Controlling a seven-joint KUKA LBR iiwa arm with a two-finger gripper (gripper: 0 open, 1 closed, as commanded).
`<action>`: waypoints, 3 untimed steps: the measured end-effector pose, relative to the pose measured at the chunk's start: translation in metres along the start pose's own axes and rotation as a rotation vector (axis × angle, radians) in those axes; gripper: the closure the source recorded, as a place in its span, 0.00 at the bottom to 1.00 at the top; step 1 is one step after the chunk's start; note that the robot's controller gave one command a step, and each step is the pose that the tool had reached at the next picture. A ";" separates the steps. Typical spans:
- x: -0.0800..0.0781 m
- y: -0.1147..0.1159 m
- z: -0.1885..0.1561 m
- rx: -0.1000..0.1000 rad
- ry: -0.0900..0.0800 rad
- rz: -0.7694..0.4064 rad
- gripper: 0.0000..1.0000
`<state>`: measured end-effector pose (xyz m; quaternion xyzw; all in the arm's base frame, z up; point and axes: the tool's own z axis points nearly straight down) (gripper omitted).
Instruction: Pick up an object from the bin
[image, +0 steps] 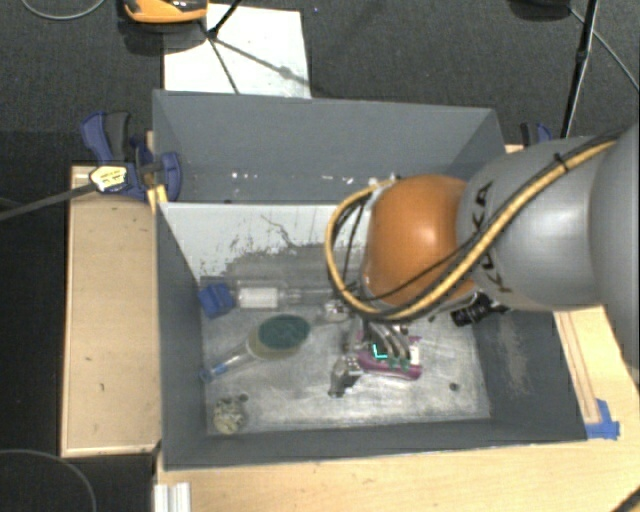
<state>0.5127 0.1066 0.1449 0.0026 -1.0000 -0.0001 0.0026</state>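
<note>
My gripper (343, 380) is low over the bin floor, right of the middle, under the orange wrist cover. A flat magenta and purple thing (397, 368) lies right beside it on the right, partly hidden by the gripper body. A round dark green disc (281, 336) with a pale rim rests on the floor to the left of the gripper, a short way apart from it.
Near the back left wall lie a blue piece (215, 298) and a clear little bottle (263, 297). A thin handle with a blue tip (222, 367) joins the disc on its left. A small crumpled grey lump (230, 415) sits in the front left corner.
</note>
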 end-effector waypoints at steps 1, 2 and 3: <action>-0.026 0.125 0.067 -0.004 -0.011 -0.185 0.00; -0.027 0.119 0.065 0.002 -0.010 -0.173 1.00; -0.024 0.125 -0.056 -0.002 -0.016 -0.274 1.00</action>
